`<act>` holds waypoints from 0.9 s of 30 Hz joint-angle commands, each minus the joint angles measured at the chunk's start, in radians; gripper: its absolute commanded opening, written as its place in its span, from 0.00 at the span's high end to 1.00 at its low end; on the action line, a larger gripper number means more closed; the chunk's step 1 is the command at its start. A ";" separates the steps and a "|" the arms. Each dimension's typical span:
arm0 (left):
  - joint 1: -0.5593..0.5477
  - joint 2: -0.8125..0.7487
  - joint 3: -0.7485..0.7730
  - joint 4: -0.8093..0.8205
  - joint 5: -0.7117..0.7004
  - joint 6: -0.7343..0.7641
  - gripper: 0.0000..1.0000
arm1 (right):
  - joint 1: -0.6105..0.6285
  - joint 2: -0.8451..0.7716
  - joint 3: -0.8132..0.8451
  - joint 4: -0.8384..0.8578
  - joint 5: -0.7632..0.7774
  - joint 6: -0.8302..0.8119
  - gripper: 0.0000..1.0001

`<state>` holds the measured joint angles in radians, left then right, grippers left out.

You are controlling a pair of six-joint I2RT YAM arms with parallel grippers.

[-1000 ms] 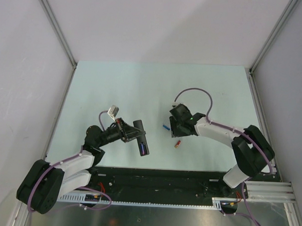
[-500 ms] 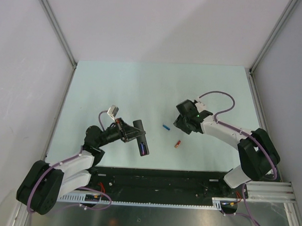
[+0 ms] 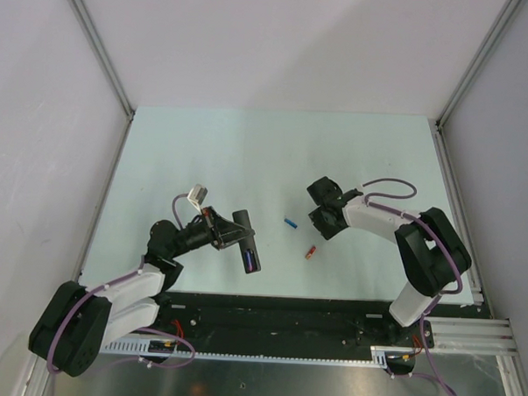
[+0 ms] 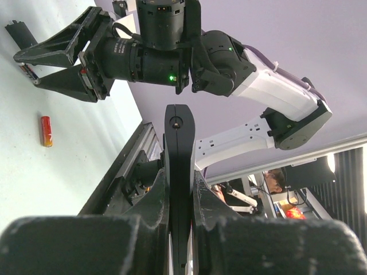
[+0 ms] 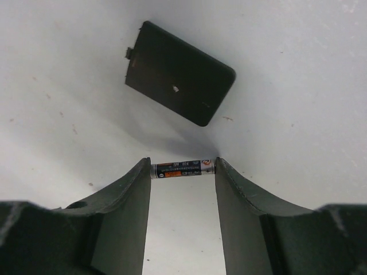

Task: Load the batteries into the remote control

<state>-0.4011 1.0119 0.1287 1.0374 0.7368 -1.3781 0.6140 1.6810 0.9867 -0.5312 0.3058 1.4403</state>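
Right wrist: the right gripper (image 5: 182, 172) is bracketing a black-and-orange battery (image 5: 182, 168). Its fingers are standing apart by the battery's length, with the battery's ends sitting at both pads; whether they are squeezing it I cannot tell. A black battery cover (image 5: 179, 73) is lying just beyond.

Left wrist: the left gripper (image 4: 179, 192) is clamping the remote control (image 4: 178, 143) edge-on, and the red-orange battery (image 4: 46, 130) is lying loose on the table (image 4: 34, 183).

Top: the remote control is being held out over the table's near left, and two other batteries are showing between the arms.

The step looks like picking up the black-and-orange battery. An end-to-end hold is leaving its body free for the bay, so centring the pads on the caps and lifting slowly should be stopping it pivoting out
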 commanded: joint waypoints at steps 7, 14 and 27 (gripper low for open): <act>0.008 -0.022 0.002 0.038 -0.001 0.007 1.00 | -0.003 0.005 0.006 -0.032 0.007 -0.014 0.80; 0.008 -0.019 0.005 0.036 -0.001 0.008 1.00 | -0.005 -0.014 0.007 -0.050 0.009 -0.038 0.64; 0.008 -0.029 -0.003 0.036 0.001 0.010 1.00 | -0.003 -0.027 0.018 -0.050 -0.002 -0.064 0.47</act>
<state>-0.4011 1.0008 0.1280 1.0374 0.7368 -1.3785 0.6128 1.6817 0.9897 -0.5449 0.2951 1.3891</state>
